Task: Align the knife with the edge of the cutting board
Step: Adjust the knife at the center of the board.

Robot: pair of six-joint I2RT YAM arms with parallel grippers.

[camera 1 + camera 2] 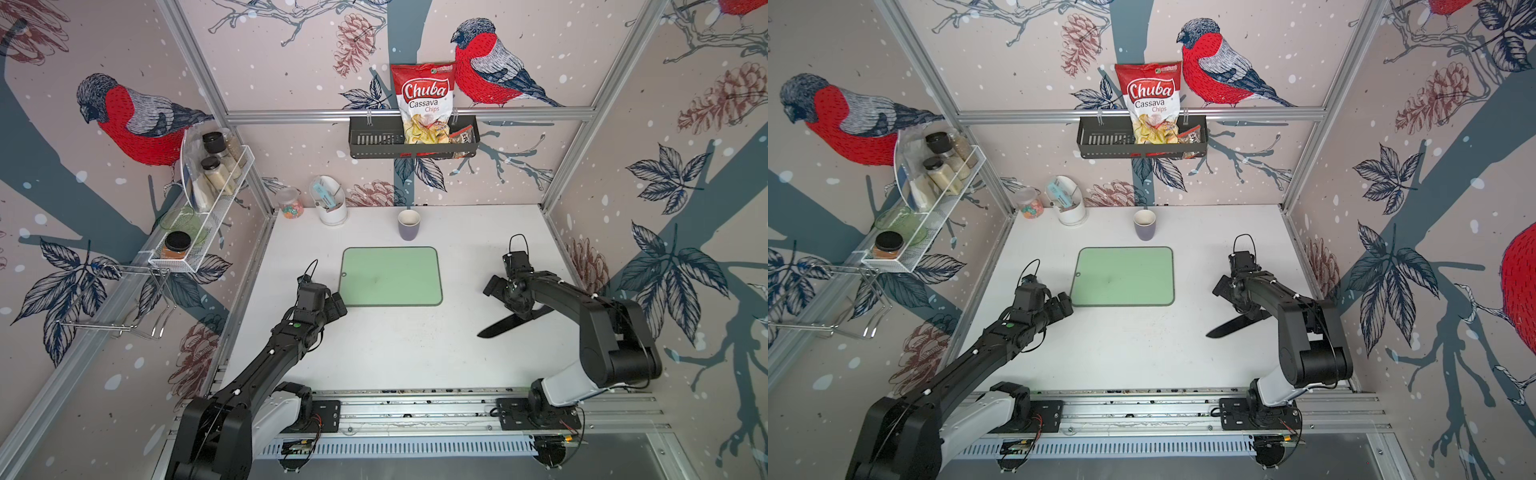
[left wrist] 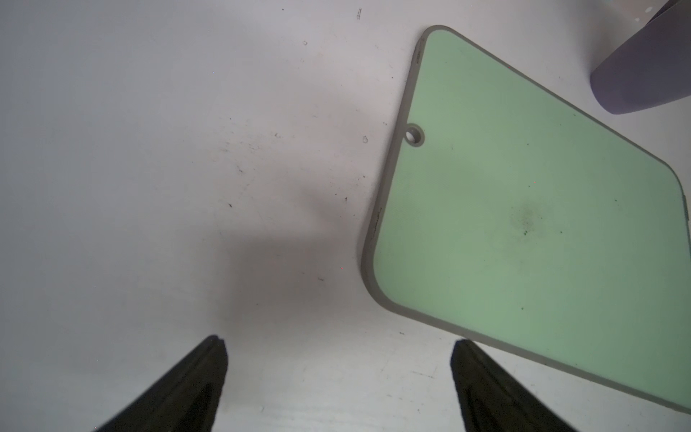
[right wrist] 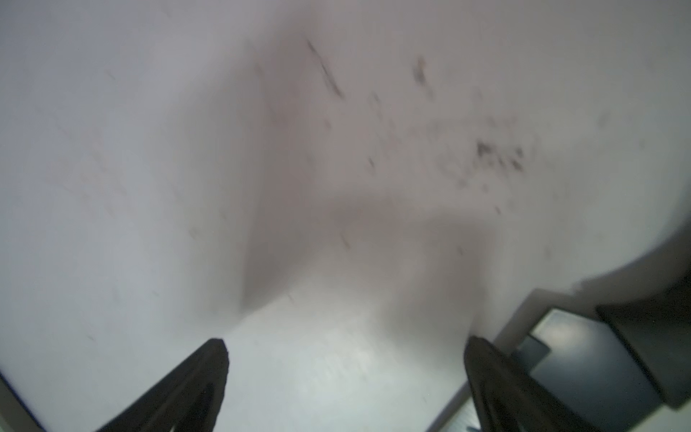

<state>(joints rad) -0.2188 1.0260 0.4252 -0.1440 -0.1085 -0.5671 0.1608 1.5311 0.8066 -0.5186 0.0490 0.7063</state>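
Right wrist view shows the right tool (image 3: 344, 341) spread wide, empty.

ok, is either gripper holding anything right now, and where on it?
Nothing held. Left gripper and right gripper both stand open and empty; the knife lies on the table, partly under the right arm.

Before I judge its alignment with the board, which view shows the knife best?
A top view: the knife lies slanted, blade clear, handle partly under the right arm. Both top views show this; the right wrist view shows only part of it.
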